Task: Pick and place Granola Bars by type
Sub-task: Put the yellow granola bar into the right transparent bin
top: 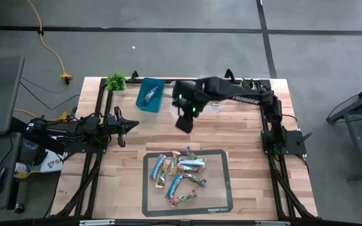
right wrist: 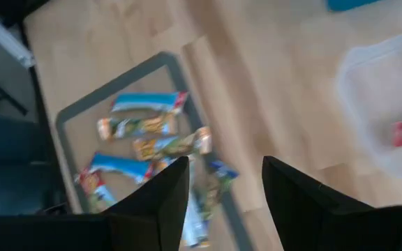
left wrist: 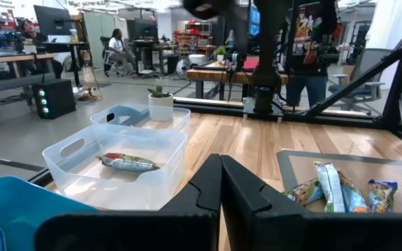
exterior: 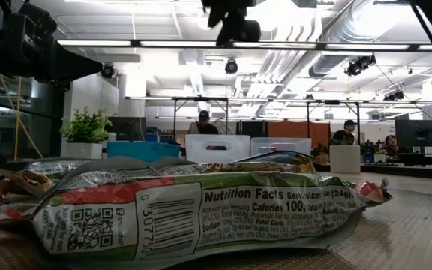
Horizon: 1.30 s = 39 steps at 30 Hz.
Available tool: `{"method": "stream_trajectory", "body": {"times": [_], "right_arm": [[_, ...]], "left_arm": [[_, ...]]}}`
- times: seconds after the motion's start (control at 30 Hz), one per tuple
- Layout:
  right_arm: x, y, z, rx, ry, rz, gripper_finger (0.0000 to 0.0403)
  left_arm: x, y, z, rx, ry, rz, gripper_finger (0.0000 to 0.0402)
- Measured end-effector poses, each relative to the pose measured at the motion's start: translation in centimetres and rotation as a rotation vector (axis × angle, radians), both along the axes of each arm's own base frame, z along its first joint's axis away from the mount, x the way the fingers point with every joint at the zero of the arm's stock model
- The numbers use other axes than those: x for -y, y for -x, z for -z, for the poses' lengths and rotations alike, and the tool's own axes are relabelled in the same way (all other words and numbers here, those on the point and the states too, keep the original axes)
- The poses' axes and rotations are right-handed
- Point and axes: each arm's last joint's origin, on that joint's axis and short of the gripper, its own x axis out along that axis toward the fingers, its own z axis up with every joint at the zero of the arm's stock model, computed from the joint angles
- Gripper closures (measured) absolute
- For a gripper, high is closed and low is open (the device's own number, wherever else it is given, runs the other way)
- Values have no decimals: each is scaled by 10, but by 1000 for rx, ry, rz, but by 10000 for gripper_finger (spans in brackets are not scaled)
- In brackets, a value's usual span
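Foil-wrapped granola bars (top: pixel 182 171), blue, green and pinkish wrappers, lie heaped on a dark-rimmed grey mat (top: pixel 147 207) at the near middle of the light wooden counter (top: pixel 244 132); one more blue bar (top: pixel 148 96) lies in the teal plastic bin (top: pixel 157 83) at the far edge, and a red-green bar (left wrist: pixel 128 163) lies in the clear plastic bin (left wrist: pixel 82 150) just beside it. Right hand (top: pixel 186 121) hangs in the air above bare counter, between the clear bin and the mat; its two dark fingers (right wrist: pixel 160 188) are spread apart with nothing between them, the mat and bars showing below. Left hand (top: pixel 129 125) waits over the counter's left side, well apart from the bars, its fingers (left wrist: pixel 204 192) pressed together with nothing in them. Small green potted plant (top: pixel 115 81) stands at the far left corner beside the teal bin. People sit at desks in the room behind (exterior: pixel 203 124)
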Motion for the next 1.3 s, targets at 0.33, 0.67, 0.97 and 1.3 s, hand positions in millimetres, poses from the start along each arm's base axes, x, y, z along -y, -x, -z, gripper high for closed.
{"method": "stream_trajectory", "body": {"times": [0.33,0.67,0.97,1.3], "right_arm": [[-86,0,1,-14,183,-38,236],[-146,-4,29,-73,298,-48,236],[-155,-5,58,-270,193,-53,236],[-168,2,62,-301,309,-187,236]], "left_arm": [[0,0,0,0,0,0,401],[0,0,0,0,0,0,401],[0,0,0,0,0,0,401],[0,0,0,0,0,0,401]]}}
